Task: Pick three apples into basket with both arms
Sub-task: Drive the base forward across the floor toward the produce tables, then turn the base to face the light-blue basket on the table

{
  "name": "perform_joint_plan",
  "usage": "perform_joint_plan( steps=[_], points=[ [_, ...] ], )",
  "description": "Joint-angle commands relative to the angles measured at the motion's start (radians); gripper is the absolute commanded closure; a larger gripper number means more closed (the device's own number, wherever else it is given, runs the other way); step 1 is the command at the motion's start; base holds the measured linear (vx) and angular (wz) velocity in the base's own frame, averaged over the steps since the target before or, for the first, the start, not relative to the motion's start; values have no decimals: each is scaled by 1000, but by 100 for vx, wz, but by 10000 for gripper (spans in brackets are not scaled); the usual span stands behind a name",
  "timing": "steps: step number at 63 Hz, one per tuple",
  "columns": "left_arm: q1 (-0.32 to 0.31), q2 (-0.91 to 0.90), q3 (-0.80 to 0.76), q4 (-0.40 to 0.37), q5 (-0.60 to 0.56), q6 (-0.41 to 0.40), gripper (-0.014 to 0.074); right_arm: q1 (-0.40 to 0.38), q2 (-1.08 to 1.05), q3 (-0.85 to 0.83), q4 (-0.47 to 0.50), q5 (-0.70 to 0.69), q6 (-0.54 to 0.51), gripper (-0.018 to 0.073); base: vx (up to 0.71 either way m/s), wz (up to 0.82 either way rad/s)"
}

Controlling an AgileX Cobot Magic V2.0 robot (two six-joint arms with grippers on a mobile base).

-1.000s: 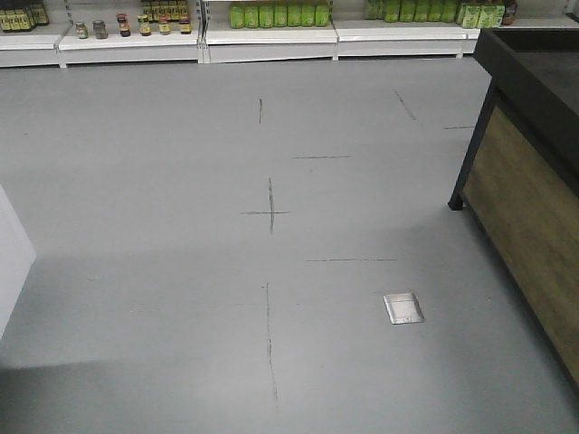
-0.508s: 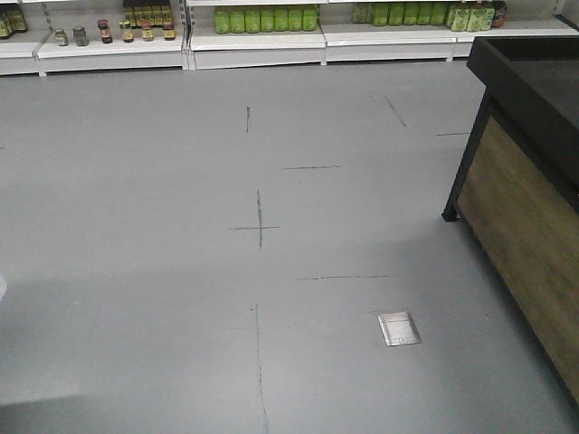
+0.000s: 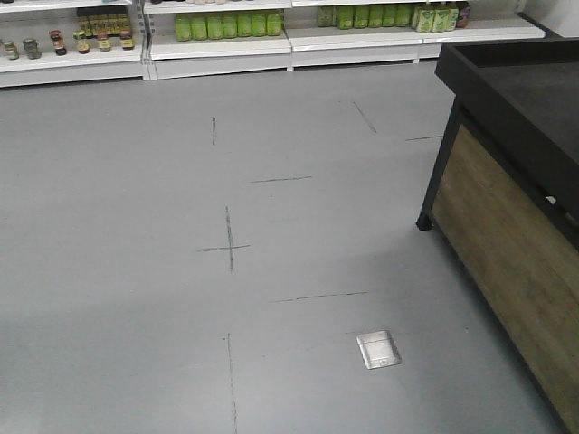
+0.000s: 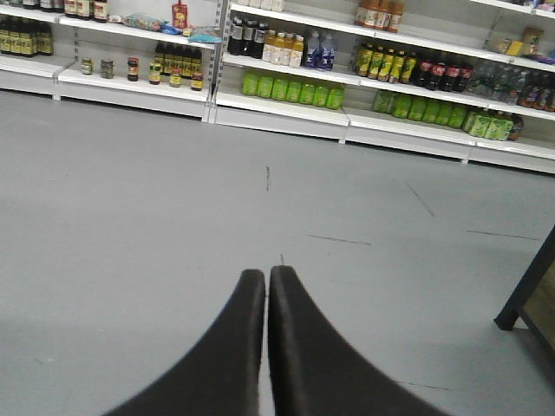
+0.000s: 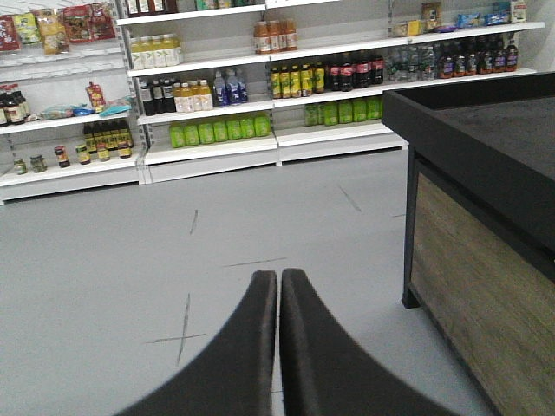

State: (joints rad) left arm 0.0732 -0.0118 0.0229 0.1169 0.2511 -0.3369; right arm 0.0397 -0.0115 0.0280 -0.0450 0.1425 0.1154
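No apples and no basket show in any view; both are out of view. My left gripper (image 4: 266, 274) is shut with nothing between its black fingers, hanging over bare grey floor in the left wrist view. My right gripper (image 5: 278, 276) is likewise shut and empty, pointing across the floor with the wood-sided counter to its right. Neither gripper appears in the front-facing view.
A black-topped display counter with wood panel sides (image 3: 507, 226) stands at the right, its leg (image 3: 425, 221) on the floor. Store shelves with green bottles (image 3: 226, 25) and jars line the far wall. A metal floor plate (image 3: 378, 349) lies in the grey floor (image 3: 136, 226).
The front-facing view has swung to the right: the shelves and floor marks slid left, and the counter fills more of the right side. The white object at the left edge is gone from view.
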Motion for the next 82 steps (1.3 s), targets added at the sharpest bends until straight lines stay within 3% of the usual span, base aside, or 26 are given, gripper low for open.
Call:
perform_joint_plan(
  steps=[1, 35, 82],
  points=[
    [-2, -15, 9, 2, -68, -9, 603, -5, -13, 14, -10, -78, -12, 564, 22, -22],
    [-2, -15, 9, 2, -68, -9, 603, -5, -13, 14, -10, -78, -12, 564, 20, -36],
    [-2, -15, 9, 2, -68, -9, 603, -5, -13, 14, -10, -78, -12, 564, 16, -59]
  ],
)
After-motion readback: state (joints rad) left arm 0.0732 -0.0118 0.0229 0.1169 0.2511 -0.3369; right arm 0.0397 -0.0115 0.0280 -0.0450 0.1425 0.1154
